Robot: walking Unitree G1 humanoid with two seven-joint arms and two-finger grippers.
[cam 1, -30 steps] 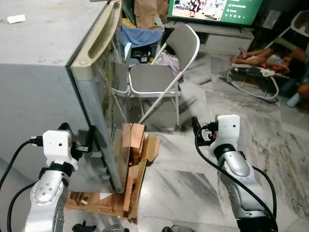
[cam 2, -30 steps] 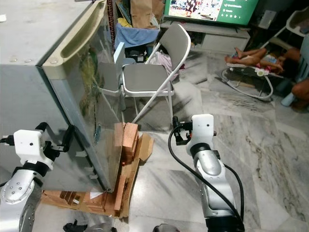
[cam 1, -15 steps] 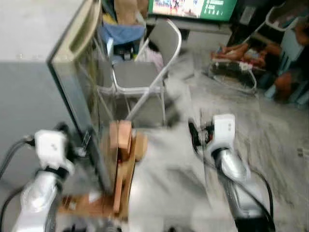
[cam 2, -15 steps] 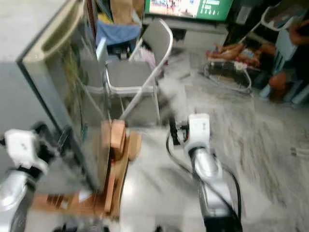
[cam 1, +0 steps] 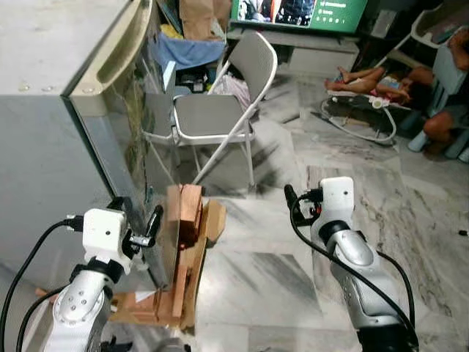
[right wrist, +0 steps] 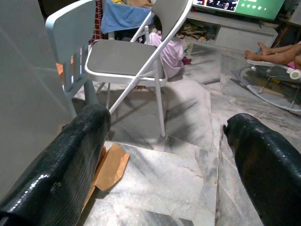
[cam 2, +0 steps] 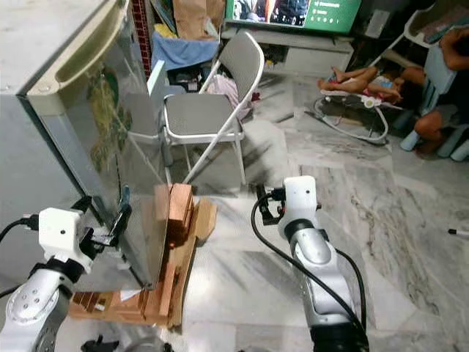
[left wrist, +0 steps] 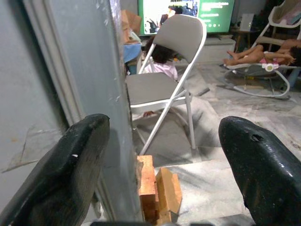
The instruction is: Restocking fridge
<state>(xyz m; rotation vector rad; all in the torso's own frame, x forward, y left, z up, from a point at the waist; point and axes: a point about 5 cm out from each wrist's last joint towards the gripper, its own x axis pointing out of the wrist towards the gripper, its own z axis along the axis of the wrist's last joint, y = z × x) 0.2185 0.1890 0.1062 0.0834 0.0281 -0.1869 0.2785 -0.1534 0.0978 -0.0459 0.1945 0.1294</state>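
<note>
A marble floor [cam 1: 278, 264] runs past a grey folding chair [cam 1: 220, 110] to a television [cam 1: 308, 11]. The fridge [cam 1: 66, 125] stands at the robot's left on wooden blocks [cam 1: 183, 242]. The left gripper [left wrist: 162, 155], fingers spread, straddles its door edge; the right gripper [right wrist: 164, 160] hangs spread over the floor.

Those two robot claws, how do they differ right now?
The left gripper sits low against the fridge door edge, fingers straddling it; the right gripper hangs in open air above the marble floor, near nothing. Both stand open, empty, with black fingers.
</note>
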